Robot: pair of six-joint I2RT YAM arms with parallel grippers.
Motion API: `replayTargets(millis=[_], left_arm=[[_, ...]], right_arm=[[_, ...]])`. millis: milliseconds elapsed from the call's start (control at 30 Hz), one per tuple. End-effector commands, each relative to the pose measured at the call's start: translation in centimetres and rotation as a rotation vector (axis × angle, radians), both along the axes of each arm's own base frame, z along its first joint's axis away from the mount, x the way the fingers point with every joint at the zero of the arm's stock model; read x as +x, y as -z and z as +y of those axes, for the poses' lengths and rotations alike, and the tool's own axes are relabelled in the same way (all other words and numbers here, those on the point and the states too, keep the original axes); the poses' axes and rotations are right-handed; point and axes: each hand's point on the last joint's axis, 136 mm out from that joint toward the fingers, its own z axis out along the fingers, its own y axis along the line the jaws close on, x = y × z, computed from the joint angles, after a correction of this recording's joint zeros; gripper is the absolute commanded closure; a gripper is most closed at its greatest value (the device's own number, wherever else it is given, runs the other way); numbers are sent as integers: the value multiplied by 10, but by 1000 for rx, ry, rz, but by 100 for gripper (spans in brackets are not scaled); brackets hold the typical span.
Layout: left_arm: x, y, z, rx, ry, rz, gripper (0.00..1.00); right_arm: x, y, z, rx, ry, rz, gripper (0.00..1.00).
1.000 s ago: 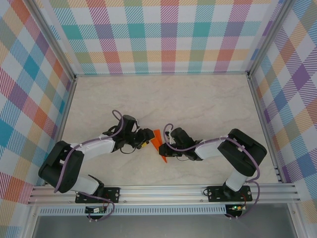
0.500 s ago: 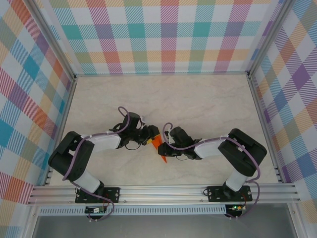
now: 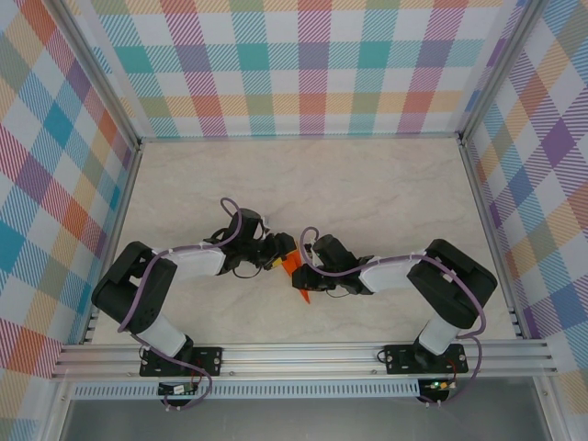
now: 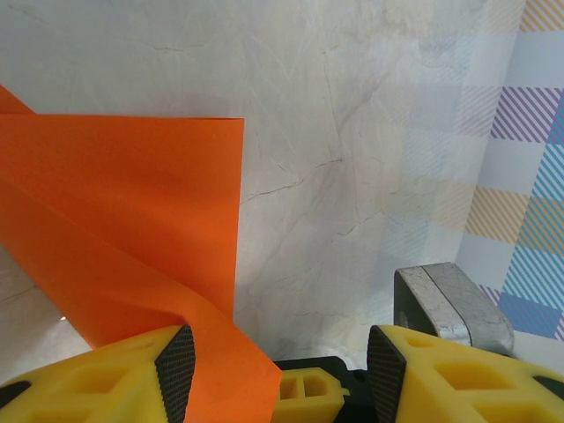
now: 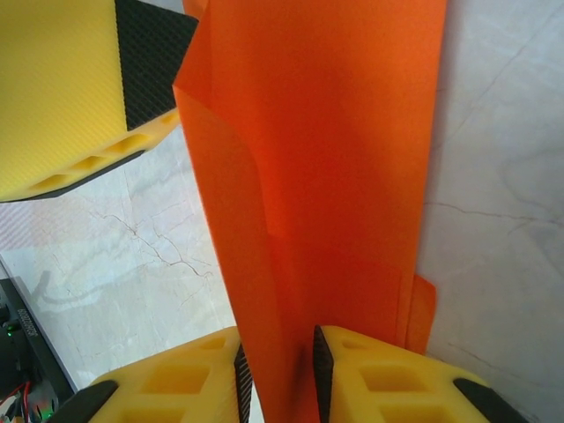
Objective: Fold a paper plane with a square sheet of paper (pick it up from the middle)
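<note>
The square sheet of paper [image 3: 292,266] is bright orange and folded into a long narrow shape, standing between the two grippers near the table's middle front. My right gripper [image 5: 278,370] has its pads close on both sides of the folded paper [image 5: 335,150], which fills the narrow gap between them. My left gripper [image 4: 280,361] is open wide, and a raised flap of the paper [image 4: 132,203] lies against its left pad [image 4: 176,370]. In the top view the left gripper [image 3: 278,257] and right gripper [image 3: 304,273] almost meet at the paper.
The marble-look table [image 3: 367,193] is walled by checked panels [image 3: 303,64] at the back and sides. An aluminium rail [image 3: 303,354] with the arm bases runs along the front. A yellow finger of the left gripper [image 5: 79,88] hangs close beside the paper.
The left arm has stretched right, bringing its open gripper up to the paper's left side. The right gripper stays at the paper, its jaws slightly wider than before.
</note>
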Motion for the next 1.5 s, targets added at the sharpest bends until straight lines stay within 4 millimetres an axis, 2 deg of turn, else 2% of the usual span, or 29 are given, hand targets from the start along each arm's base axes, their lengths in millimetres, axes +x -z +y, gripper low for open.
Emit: replayTargets(millis=[0,200,333,433,733,900,1167,1333,1467], left_arm=[[1,-7,-5,1,26,-27,44],[1,-7,-6,2,31,-29,44],[1,-7,-7,-2,37,-29,44],[0,-13,-8,-11,39,-38,43],[-3,-41,3,0,13,-106,37],[-8,-42,6,-8,11,-111,37],[-24,-44,-12,-59,121,-141,37],[-27,-40,-21,-73,154,-152,37],[-27,-35,-29,-68,177,-146,37]], right_arm=[[-12,5,-9,-28,17,62,71],[-10,0,-8,-8,30,65,69],[-10,3,-8,8,30,83,77],[-11,6,-8,33,36,108,83],[-15,15,-18,55,71,184,84],[-19,27,-22,38,87,273,85],[-25,52,-26,-41,103,416,87],[-27,55,-28,-61,103,434,87],[-25,50,-28,-73,97,421,87]])
